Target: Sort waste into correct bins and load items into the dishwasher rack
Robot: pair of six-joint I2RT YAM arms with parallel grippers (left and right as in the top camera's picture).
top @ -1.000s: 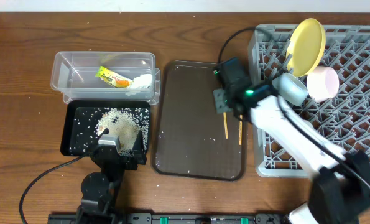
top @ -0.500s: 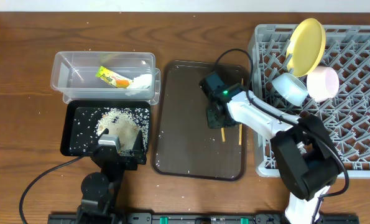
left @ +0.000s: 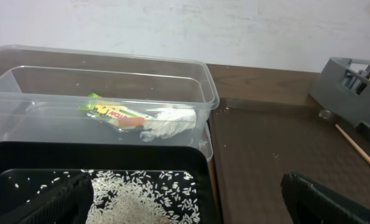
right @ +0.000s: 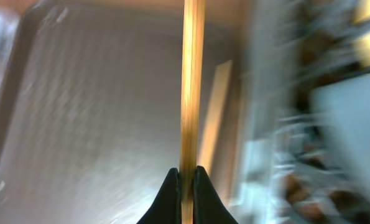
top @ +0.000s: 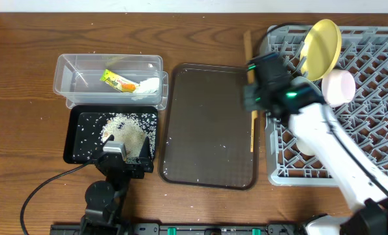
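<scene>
My right gripper (top: 257, 91) hangs above the right edge of the brown serving tray (top: 200, 130), shut on one wooden chopstick (top: 248, 47) that points toward the back. In the right wrist view that chopstick (right: 193, 87) runs straight up from between the closed jaws (right: 186, 177). A second chopstick (top: 252, 130) lies on the tray's right side. The grey dishwasher rack (top: 376, 130) holds the yellow plate (top: 321, 47) and the pinkish bowl (top: 339, 87). My left gripper (top: 122, 156) rests open at the black tray (top: 83, 130) of rice (top: 125, 130).
The clear tub (top: 109, 68) behind the black tray holds the green-and-orange wrapper (top: 117, 81) and the white tissue (top: 149, 85). Loose rice grains dot the serving tray. The right arm's white link crosses the rack's left part.
The right gripper shut on one chopstick on the serving tray and lifted it toward the rack's back left corner. The other chopstick stayed on the tray. The left arm has not moved.
</scene>
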